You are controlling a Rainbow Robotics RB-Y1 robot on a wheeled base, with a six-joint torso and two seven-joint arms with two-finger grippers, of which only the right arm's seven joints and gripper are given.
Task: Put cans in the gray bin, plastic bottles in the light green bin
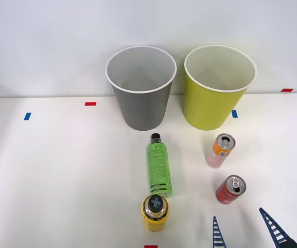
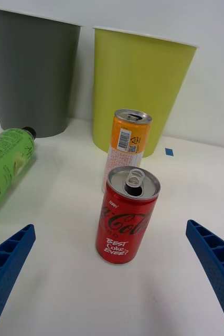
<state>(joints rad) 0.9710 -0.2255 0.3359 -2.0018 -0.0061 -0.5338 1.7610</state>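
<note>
Fingers: blue ribbed fingers (image 2: 7, 257) of the right gripper (image 1: 248, 230) spread wide, holding nothing, low over the white table (image 1: 60, 170).
Red can: short red Coca-Cola can (image 2: 127, 214) upright on the table, just ahead of the fingers and centred in the gap between them, touching neither.
Orange-and-pink can: slimmer can (image 2: 125, 147) upright right behind the red can, on the far side from the fingers, near the foot of the light green bin.
Green bottle: translucent green bottle (image 1: 159, 166) lying on its side to the left of the red can, dark cap toward the gray bin.
Yellow bottle: squat yellow dark-capped bottle (image 1: 154, 212) upright, left of the red can, at the base end of the green bottle.
Bins: gray bin (image 1: 141, 88) and light green bin (image 1: 218, 88) upright side by side beyond the red can, gray on the left.
Wrist view: print "Best Coke Ever?" on the red can, barcode on the slimmer can.
Front view: both open bin mouths, with nothing inside that can be seen; coloured tape marks (image 1: 90, 104) on the table.
</note>
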